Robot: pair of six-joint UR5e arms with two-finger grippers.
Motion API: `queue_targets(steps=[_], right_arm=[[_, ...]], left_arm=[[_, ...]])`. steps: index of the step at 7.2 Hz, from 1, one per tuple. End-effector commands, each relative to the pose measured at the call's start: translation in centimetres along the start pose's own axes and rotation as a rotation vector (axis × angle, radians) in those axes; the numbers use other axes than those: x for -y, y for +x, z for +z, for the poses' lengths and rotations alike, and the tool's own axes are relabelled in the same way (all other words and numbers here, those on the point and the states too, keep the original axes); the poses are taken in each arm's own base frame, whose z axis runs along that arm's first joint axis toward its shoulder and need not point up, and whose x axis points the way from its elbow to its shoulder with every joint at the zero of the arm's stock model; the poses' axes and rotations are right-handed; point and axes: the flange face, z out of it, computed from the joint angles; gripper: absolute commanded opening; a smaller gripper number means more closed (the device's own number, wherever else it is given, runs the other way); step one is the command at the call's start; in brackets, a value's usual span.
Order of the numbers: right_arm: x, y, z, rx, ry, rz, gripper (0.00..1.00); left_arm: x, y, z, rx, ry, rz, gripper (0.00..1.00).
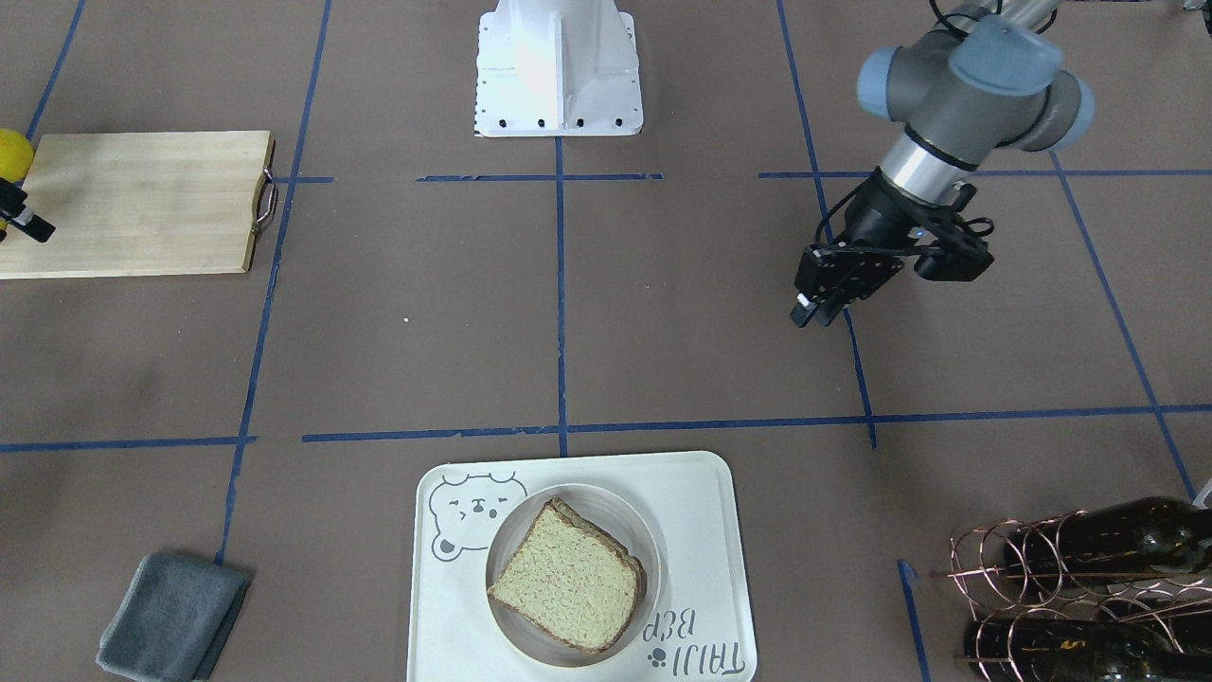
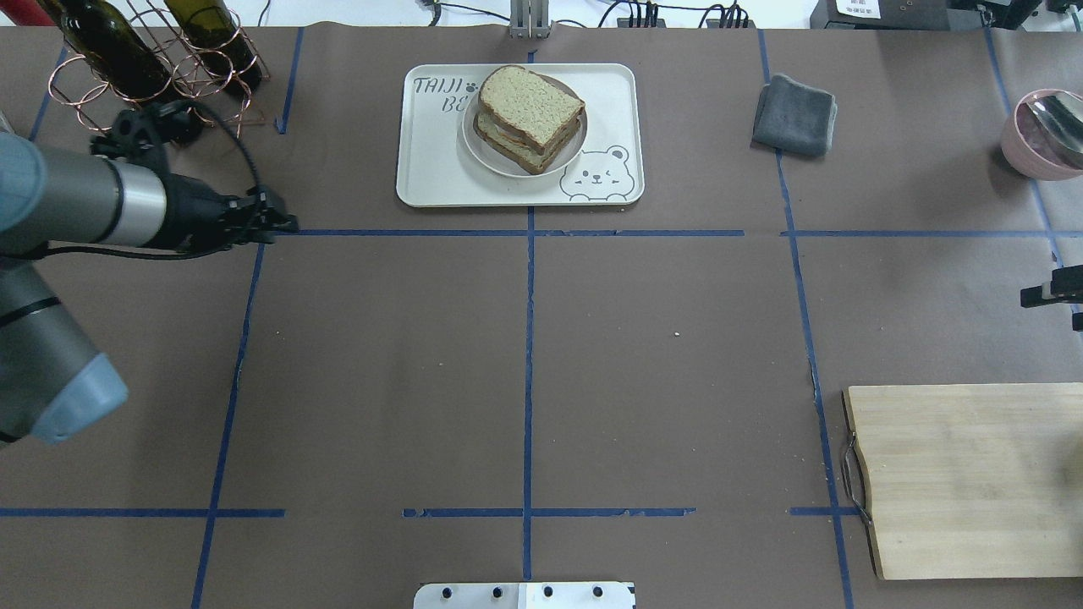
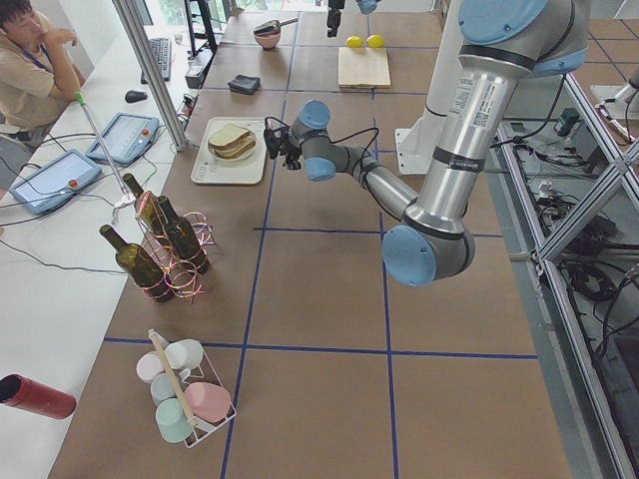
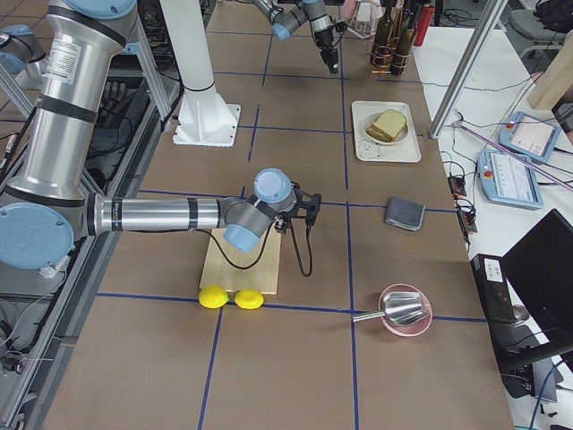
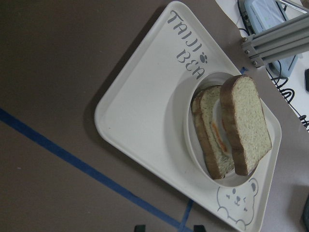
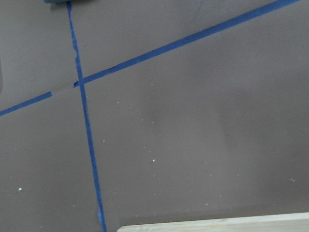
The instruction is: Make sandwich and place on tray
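The sandwich [image 1: 568, 578] is two wholegrain slices stacked on a small round white plate [image 1: 640, 527], which stands on the cream bear tray [image 1: 701, 493]. In the left wrist view the sandwich [image 5: 231, 130] shows white egg with an orange edge [image 5: 219, 133] between the slices. My left gripper [image 1: 816, 309] hangs open and empty above the bare table, well clear of the tray [image 2: 431, 169]; its fingertips [image 5: 140, 227] just show at the frame's bottom edge. My right gripper [image 2: 1051, 293] is at the table's right edge near the cutting board, mostly cut off; it is open and empty.
A pale wooden cutting board [image 2: 964, 474] lies at the near right, with two lemons [image 4: 231, 298] beside it. A folded grey cloth [image 2: 795, 114] lies right of the tray. Wine bottles in a copper rack [image 2: 144, 59] stand at far left. A pink bowl [image 2: 1045, 131] sits far right.
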Motion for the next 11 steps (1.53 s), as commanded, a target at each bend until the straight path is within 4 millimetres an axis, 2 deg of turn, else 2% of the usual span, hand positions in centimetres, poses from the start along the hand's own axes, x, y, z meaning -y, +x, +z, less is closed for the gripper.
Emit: queue_targets(steps=[1,2,3,4,5,6,7,8,9,10,11], right_arm=[[3.3,4.7,-3.4,-0.137,0.039,-0.088,1.0],[4.5,6.2,-5.4,-0.184,0.041,-0.177,1.0],[6.5,6.2,-6.9,-0.255,0.028,-0.243,1.0],[7.4,5.9,-8.1,-0.303,-0.032,-0.297,1.0],[8.8,3.7,-10.4,-0.324,-0.118,-0.314,1.0],[9.2,3.2,-12.8,-0.325,-0.19,-0.336,1.0],[8.6,4.0,-12.5,-0.311,-0.21,-0.328,1.0],[8.4,5.1,-11.9,-0.312,-0.225,-0.303,1.0],[8.5,6.0,-11.4,-0.307,-0.238,-0.284,1.0],[8.5,5.6,-11.4,-0.296,-0.234,-0.291,1.0],[8.6,4.9,-11.4,-0.25,-0.227,-0.288,1.0]], left_arm=[[3.9,-14.2,-7.7,0.122,-0.013,0.36,0.46],[5.7,-19.4,-11.9,0.137,-0.019,0.473,0.46],[7.7,-23.8,-14.9,0.202,-0.029,0.558,0.46],[9.5,-27.2,-18.0,0.279,-0.089,0.587,0.46],[10.7,-30.8,-21.6,0.296,-0.186,0.537,0.46],[11.2,-31.8,-22.7,0.289,-0.28,0.45,0.46],[11.2,-33.1,-22.1,0.31,-0.373,0.368,0.47],[9.9,-34.6,-22.0,0.287,-0.411,0.465,0.99],[9.2,-35.0,-22.2,0.28,-0.417,0.473,1.0],[9.3,-32.8,-24.0,0.289,-0.378,0.454,1.0],[8.2,-34.3,-24.0,0.295,-0.389,0.426,1.0]])
